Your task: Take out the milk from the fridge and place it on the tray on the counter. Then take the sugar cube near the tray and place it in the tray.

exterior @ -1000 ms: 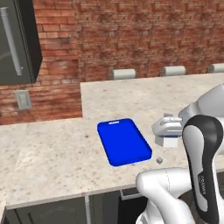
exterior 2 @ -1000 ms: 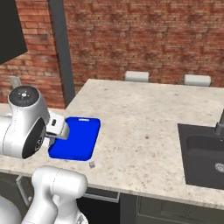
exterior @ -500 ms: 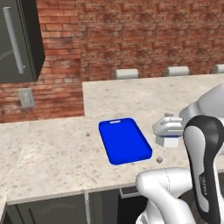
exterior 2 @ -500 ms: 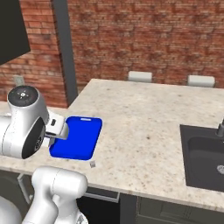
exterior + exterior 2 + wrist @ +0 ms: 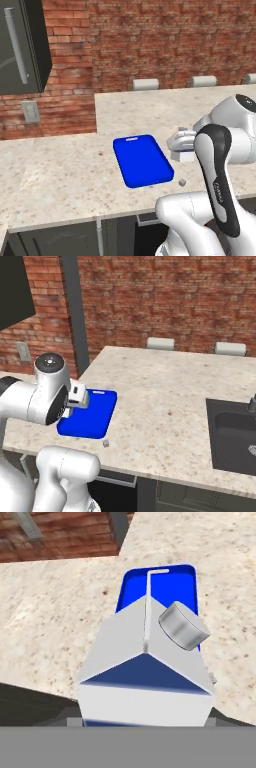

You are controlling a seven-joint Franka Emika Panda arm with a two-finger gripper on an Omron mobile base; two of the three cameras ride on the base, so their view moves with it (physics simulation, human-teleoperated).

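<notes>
Carrying the milk over to the tray, almost there

From the left base view, the milk sits in the gripper just right of the tray on the counter, with the sugar cube nearer, off the tray's near right corner. From the right base view, the carton hangs over the tray's left edge, cube well clear. In the hand view the pincer looks clamped on the carton, cap up. I'd shift it over the blue middle first, keep it upright, lower till the base touches, then let go, so it doesn't catch the rim.
</notes>
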